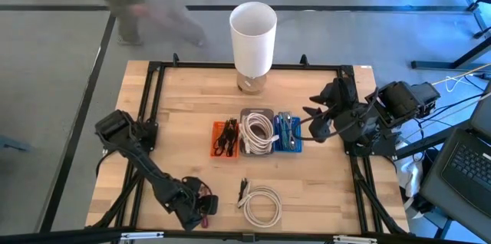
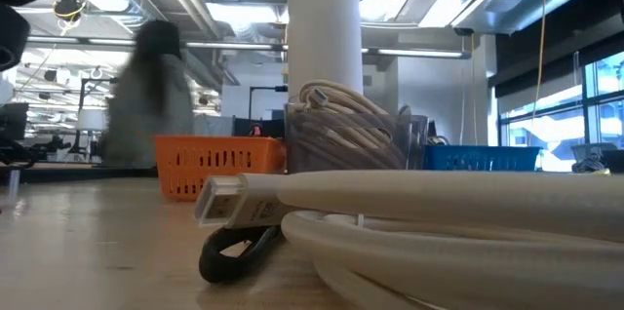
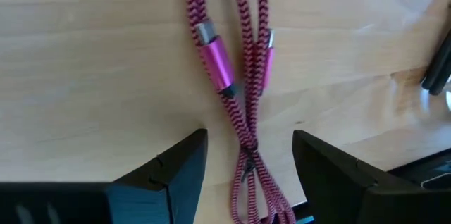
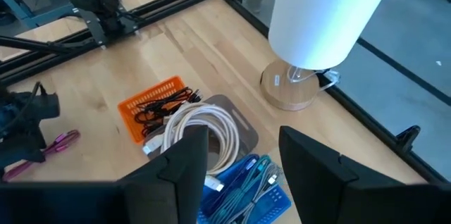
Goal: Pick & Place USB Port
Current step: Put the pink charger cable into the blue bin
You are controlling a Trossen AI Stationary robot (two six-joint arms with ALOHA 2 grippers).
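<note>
Near the front edge of the worktop (image 1: 307, 190), the left claw (image 3: 248, 164) is down at the table, half open around the pink braided USB cable (image 3: 232, 69), gripping nothing. The pick seems the step in hand: close on the strands. The right claw (image 4: 243, 157) waits open above the bins.

The left gripper (image 1: 201, 212) is down low at the near edge, jaws parted; the right gripper (image 1: 316, 121) is waiting raised, jaws parted.
</note>
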